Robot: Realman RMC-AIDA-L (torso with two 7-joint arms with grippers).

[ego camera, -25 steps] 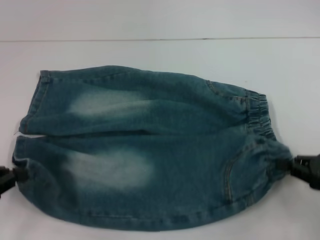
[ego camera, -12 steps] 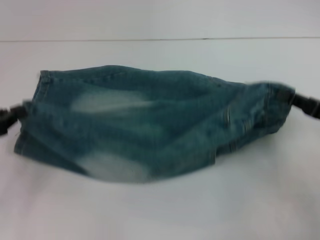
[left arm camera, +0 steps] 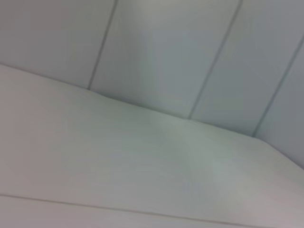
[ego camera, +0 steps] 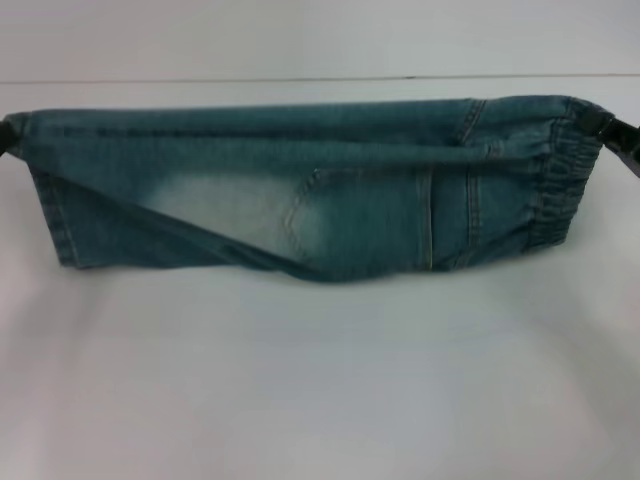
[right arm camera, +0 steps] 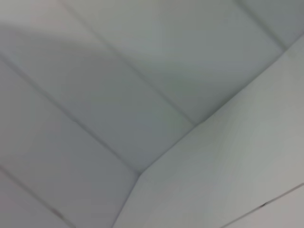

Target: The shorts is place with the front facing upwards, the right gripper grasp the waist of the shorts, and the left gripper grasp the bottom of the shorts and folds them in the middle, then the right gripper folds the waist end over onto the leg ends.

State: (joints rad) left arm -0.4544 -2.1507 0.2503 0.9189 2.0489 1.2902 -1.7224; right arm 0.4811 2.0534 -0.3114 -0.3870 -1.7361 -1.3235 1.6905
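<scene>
The lengthwise fold is in hand. The shorts (ego camera: 300, 190) hang as a taut band between the two grippers, lifted over the white table (ego camera: 320, 380). The left gripper (ego camera: 10, 135) pinches the bottom of the shorts (ego camera: 50, 190) at the band's upper corner; the right gripper (ego camera: 615, 135) pinches the waist of the shorts (ego camera: 560, 180) at the opposite upper corner. Only slivers of either gripper show at the edges of the head view, and both wrist views show only panelled wall and a bare white surface with a seam.

Judgement: the near half has been carried over, but the fold is not laid down. The next move calls for both grippers to lower together, edges aligned, then release.

Nothing obstructs; bare table lies beneath and nearer than both grippers. One layer sags diagonally under the left gripper and may crease.
</scene>
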